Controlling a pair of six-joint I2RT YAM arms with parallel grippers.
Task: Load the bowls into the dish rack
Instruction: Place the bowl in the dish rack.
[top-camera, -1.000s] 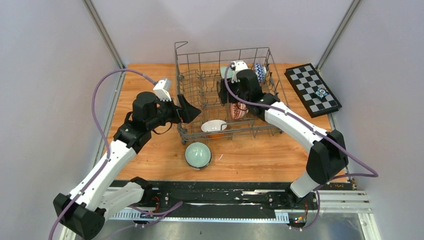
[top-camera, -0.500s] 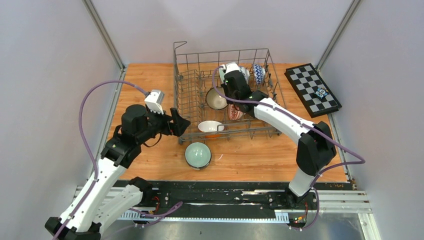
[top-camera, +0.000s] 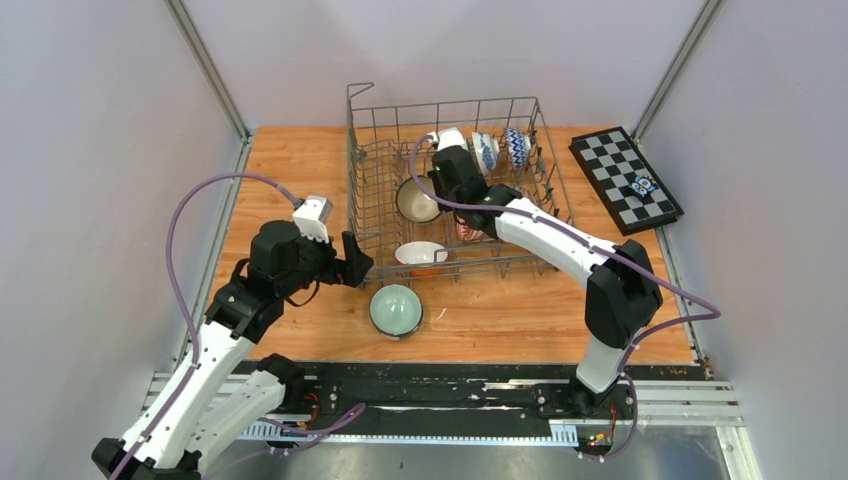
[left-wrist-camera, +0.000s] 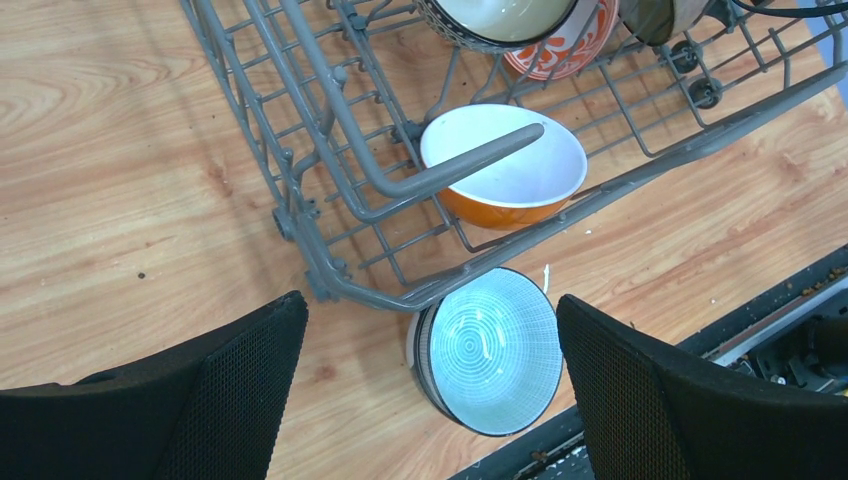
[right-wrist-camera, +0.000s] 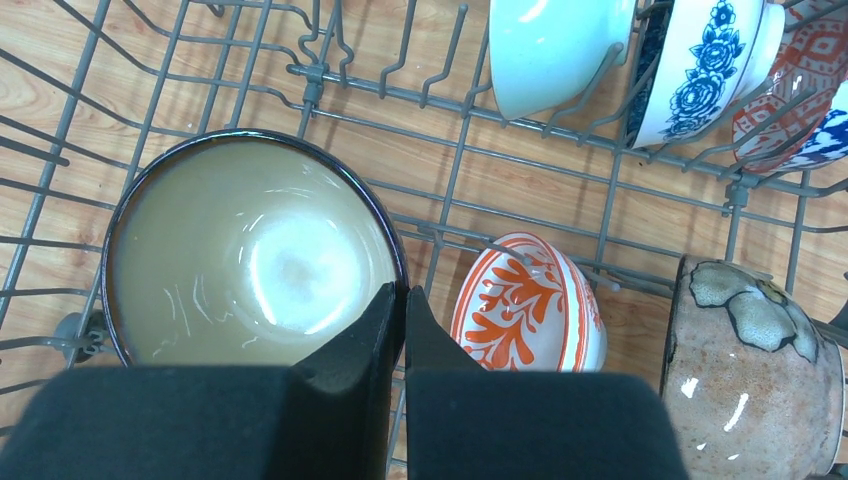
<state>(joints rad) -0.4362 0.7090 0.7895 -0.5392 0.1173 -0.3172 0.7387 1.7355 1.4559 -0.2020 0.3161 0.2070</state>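
**Right tool** (right-wrist-camera: 404, 300): fingers pressed flat together, a bowl's rim pinched between them. The tips sit at the rim of the dark-rimmed beige bowl (right-wrist-camera: 250, 260), which lies tilted among the tines of the dish rack (left-wrist-camera: 470, 160).
- Arm: elbow bent over the bench (top-camera: 300, 170). The forearm reaches far-left across the rack's right wall, wrist turned down.
- Beside it in the rack:
  - red-white patterned bowl (right-wrist-camera: 525, 300), mouth down
  - pale green bowl (right-wrist-camera: 545, 45) and blue-flowered bowl (right-wrist-camera: 705, 60), both on edge at the far row
  - a mottled stoneware cup (right-wrist-camera: 750, 370)

**Left tool** (left-wrist-camera: 430, 305): fingers spread wide and empty, hanging over the rack's near-left corner.
- Arm: folded at the elbow, wrist aimed right and down.
- Below it:
  - orange bowl (left-wrist-camera: 505, 165), inside the rack (white inside)
  - ringed teal bowl (left-wrist-camera: 490, 350), on the bench, touching the rack's outer wall

**Chequered board** (top-camera: 625, 180): on the bench, at the far right.
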